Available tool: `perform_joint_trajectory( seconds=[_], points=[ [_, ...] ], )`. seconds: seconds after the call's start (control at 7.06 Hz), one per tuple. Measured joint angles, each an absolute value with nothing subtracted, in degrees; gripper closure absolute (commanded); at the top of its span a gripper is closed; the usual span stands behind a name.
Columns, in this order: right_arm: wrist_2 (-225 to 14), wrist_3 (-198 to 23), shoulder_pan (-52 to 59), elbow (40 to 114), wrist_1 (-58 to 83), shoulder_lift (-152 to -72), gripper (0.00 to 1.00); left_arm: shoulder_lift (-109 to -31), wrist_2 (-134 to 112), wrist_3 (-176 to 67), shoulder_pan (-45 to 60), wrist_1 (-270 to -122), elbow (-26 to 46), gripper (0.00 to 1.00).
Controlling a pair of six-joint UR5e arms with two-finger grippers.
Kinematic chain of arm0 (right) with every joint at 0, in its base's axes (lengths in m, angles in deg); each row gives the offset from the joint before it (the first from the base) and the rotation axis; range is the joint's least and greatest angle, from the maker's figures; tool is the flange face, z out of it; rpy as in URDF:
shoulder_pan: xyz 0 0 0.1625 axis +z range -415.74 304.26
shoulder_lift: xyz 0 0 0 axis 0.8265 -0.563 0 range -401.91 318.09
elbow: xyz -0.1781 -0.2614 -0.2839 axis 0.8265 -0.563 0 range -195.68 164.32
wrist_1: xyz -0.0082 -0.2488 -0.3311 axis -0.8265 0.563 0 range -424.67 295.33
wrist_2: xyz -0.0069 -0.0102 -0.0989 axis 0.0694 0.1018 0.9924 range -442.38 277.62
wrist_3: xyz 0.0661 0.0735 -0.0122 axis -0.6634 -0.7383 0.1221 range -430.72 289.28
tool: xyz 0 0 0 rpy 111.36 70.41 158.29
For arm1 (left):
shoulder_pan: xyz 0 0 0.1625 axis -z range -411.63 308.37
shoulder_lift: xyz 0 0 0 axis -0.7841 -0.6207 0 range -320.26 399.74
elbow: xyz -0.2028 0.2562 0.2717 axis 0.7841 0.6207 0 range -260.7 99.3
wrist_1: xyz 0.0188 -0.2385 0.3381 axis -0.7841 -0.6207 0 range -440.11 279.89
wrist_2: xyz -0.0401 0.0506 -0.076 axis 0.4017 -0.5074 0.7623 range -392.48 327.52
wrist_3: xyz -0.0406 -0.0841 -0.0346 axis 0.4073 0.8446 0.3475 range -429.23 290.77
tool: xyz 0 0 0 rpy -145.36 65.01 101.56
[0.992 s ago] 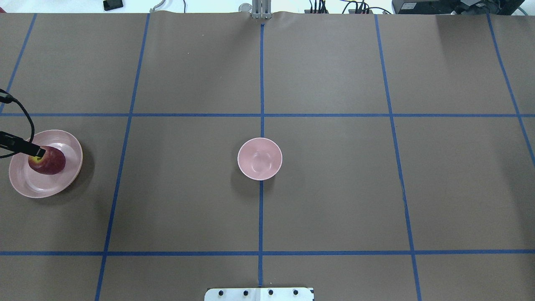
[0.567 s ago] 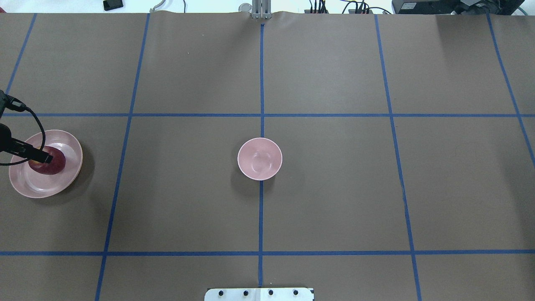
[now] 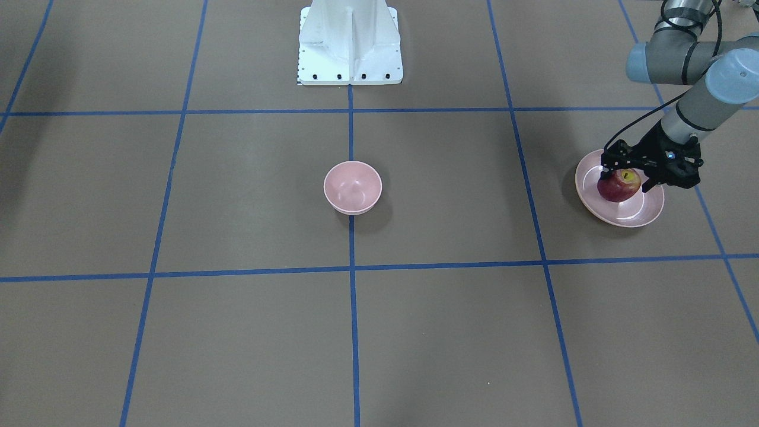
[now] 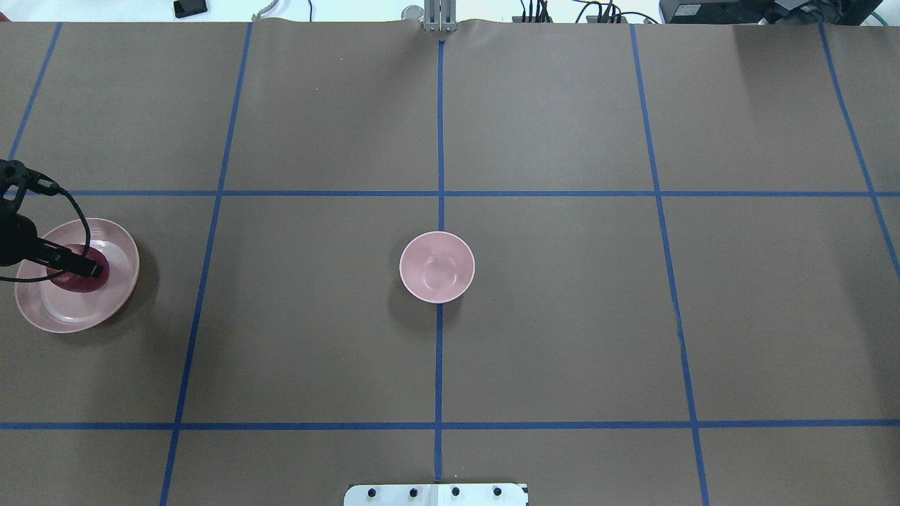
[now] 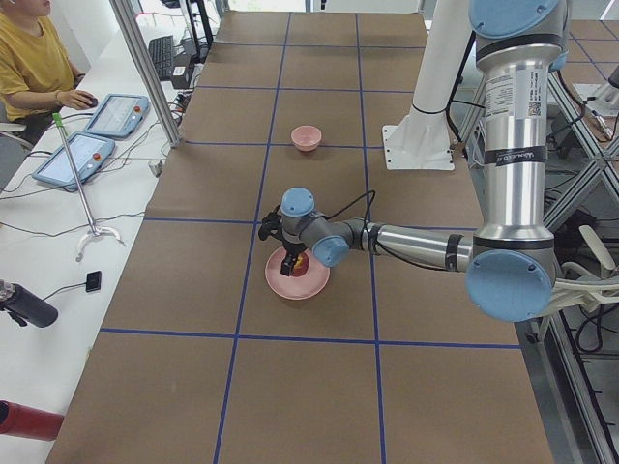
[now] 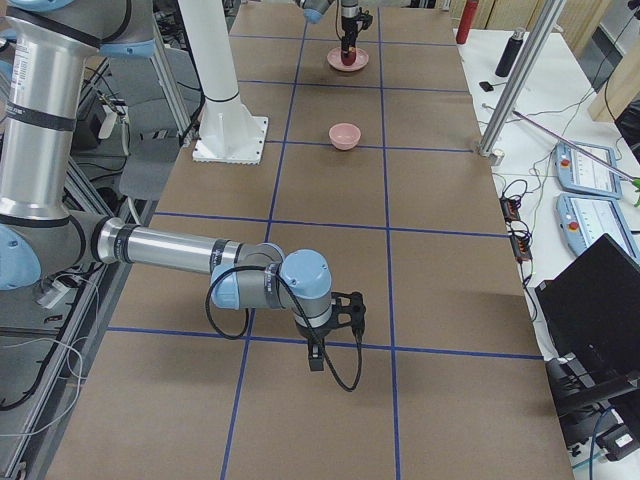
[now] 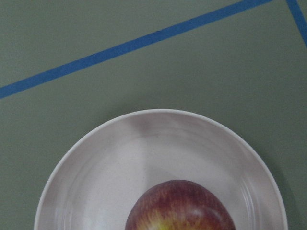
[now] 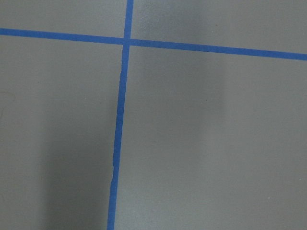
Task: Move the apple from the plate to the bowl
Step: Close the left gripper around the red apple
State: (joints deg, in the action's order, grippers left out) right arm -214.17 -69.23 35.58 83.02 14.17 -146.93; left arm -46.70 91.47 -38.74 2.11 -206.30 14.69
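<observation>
The dark-red apple (image 3: 618, 186) lies on the pale-pink plate (image 3: 639, 214) at the table's left end; both also show in the overhead view, the apple (image 4: 74, 283) and the plate (image 4: 63, 313). My left gripper (image 3: 625, 178) is open, with its black fingers on either side of the apple, close to it. The left wrist view shows the apple's top (image 7: 180, 206) on the plate (image 7: 144, 143). The empty pink bowl (image 4: 436, 267) stands at the table's middle. My right gripper (image 6: 318, 355) hangs low over bare table far from both; it is open.
Blue tape lines cross the brown table cover. The white robot base (image 3: 350, 41) stands at the table's edge. A person (image 5: 34, 68) sits at a side desk with tablets. A black cable (image 4: 70, 211) loops over the plate from the left wrist.
My left gripper has moved down, closer to the apple. The apple, plate and bowl have not moved.
</observation>
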Motion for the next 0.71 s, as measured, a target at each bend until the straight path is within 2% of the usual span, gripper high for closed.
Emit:
perform_joint_trajectory(
  seconds=[0.14,0.43,0.71],
  points=[
    [-214.2,-69.2,35.6,83.0,14.2,-146.9,0.0,-47.1,91.5,-38.3,1.6,-206.5,14.1,0.13],
    [-214.2,-69.3,35.6,83.0,14.2,-146.9,0.0,-47.5,91.4,-38.1,1.3,-206.6,13.5,0.63],
    [-214.2,-69.3,35.5,83.0,14.2,-146.9,0.0,-47.6,92.3,-38.0,1.4,-206.3,15.0,0.67]
  ],
)
